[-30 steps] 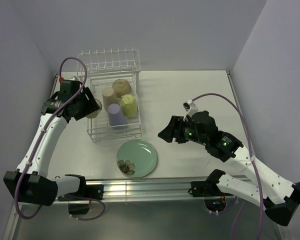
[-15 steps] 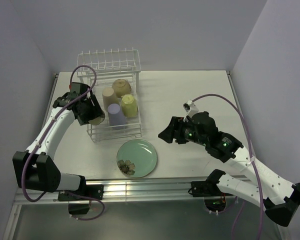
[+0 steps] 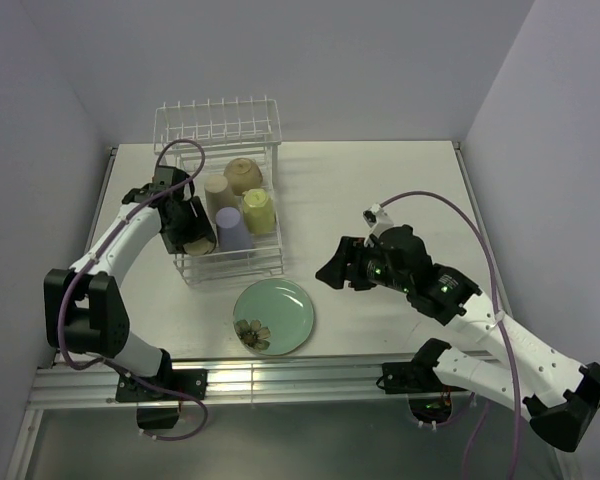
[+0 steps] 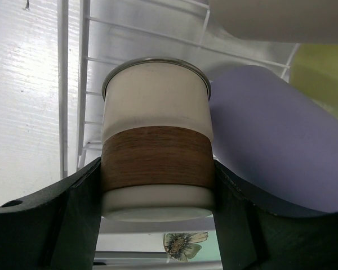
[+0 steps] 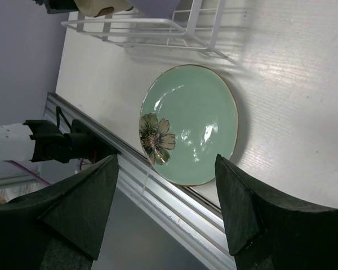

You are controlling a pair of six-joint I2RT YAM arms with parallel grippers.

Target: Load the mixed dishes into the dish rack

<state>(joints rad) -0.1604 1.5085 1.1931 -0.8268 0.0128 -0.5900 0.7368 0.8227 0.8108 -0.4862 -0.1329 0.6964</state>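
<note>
Dish rack [image 3: 220, 120]: white wire, with the prong row raised at its far end.
- Cream bowl [image 3: 243, 175] sits furthest back in the rack tray.
- Tan cup [image 3: 217, 196] and pale yellow-green mug [image 3: 259, 211] are side by side in the middle of the rack.
- Lavender cup [image 3: 234, 231] is in front of those two, toward the rack's near end.
- Mint-green plate [image 3: 274, 315] lies flat on the bench [image 3: 400, 190], just off the rack's near end and apart from the wires. Its flower motif is on the side away from the rack.

Left tool [image 3: 190, 228]: at the rack's near-left corner, over the left rail.
- It is clamped on the small metal cup [image 4: 156, 129], which has a pale body, a brown band and a metal rim.
- The fingers [image 4: 73, 219] press the banded lower part from both sides.
- The cup is just inside the left rail, close beside the lavender cup, which crowds its right side.
- Contact with that cup or with the wires beneath cannot be told.

Right tool [image 3: 329, 270]: well to the right of the rack's near end, above bare bench beside the plate. Its jaws are spread wide and hold nothing.
</note>
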